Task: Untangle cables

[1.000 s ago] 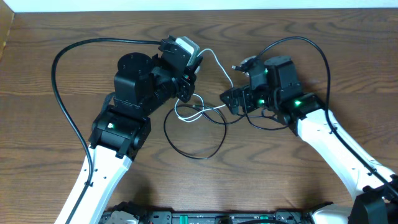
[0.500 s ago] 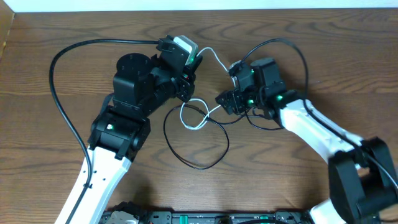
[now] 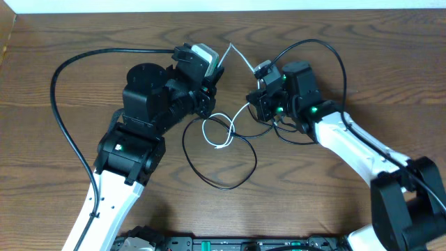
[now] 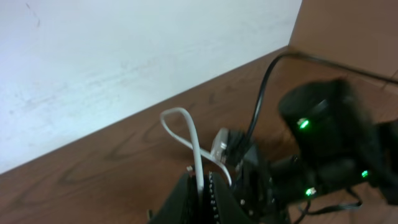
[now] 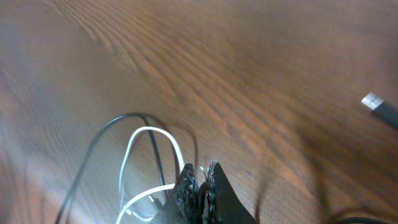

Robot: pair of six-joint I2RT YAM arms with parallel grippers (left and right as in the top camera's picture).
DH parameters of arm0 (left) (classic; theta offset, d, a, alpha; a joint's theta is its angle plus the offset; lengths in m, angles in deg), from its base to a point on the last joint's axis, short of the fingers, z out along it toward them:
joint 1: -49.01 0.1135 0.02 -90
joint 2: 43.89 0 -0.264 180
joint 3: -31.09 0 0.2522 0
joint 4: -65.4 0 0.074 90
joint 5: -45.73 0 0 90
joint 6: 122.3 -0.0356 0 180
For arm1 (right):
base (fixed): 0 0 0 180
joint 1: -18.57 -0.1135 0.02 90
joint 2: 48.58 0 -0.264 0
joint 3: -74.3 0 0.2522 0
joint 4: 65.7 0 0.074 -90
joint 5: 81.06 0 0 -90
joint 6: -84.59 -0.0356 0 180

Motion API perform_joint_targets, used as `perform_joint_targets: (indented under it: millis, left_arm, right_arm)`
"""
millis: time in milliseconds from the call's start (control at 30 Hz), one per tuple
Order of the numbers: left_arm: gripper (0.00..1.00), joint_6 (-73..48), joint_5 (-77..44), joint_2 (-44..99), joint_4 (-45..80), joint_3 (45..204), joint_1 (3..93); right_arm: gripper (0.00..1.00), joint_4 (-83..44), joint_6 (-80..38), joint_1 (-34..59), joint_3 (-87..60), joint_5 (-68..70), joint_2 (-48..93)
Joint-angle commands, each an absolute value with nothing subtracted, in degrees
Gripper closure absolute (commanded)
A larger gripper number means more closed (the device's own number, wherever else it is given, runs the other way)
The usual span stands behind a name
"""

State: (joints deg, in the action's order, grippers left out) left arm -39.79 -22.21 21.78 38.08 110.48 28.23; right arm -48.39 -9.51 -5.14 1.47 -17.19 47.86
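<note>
1. Left gripper: the dark ridged fingers are pinched shut on the white cord. It comes up out of the tips and bends into a smooth narrow hairpin loop above them.
2. Right gripper: fingers are squeezed together with basically no gap. The white cord's curves run right into the tips, so it looks nipped there too. It's blurry though, and I can't tell if the black cord is caught as well.
3. From overhead the two grippers sit close together, near the middle of the table's far edge, with the white cord peaking between them.
4. Below that the white cord drops into a small glossy curl on the wood, towards the table's centre.
5. The black cord is thin and matte, lying in one big round loop that crosses the white curl.
6. A silver-tipped plug lies on the wood, but it's blurry and I can't tell which cord it belongs to.
7. The table is dark brown wood with a streaky grain.
</note>
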Motion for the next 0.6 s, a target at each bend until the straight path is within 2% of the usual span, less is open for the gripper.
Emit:
perform_joint_targets:
  millis: [0, 433, 467, 567]
  left_arm:
    - [0.92, -39.5, -23.0, 22.1, 36.7, 111.2, 28.5]
    - [0.92, -39.5, -22.9, 26.0, 33.7, 111.1, 28.5]
    - [0.92, -39.5, -22.9, 26.2, 33.5, 111.1, 28.5]
    - [0.92, -39.5, -22.9, 26.7, 32.5, 111.1, 28.5]
  right_arm:
    - [0.99, -48.8, -10.3, -4.6, 1.4, -17.9, 43.1]
    - [0.99, -41.4, -10.4, 0.5, 1.4, -16.9, 29.3]
    - [0.96, -41.1, -10.4, 1.0, 1.4, -16.9, 28.7]
    - [0.93, -40.5, -10.4, 1.6, 1.4, -16.9, 27.5]
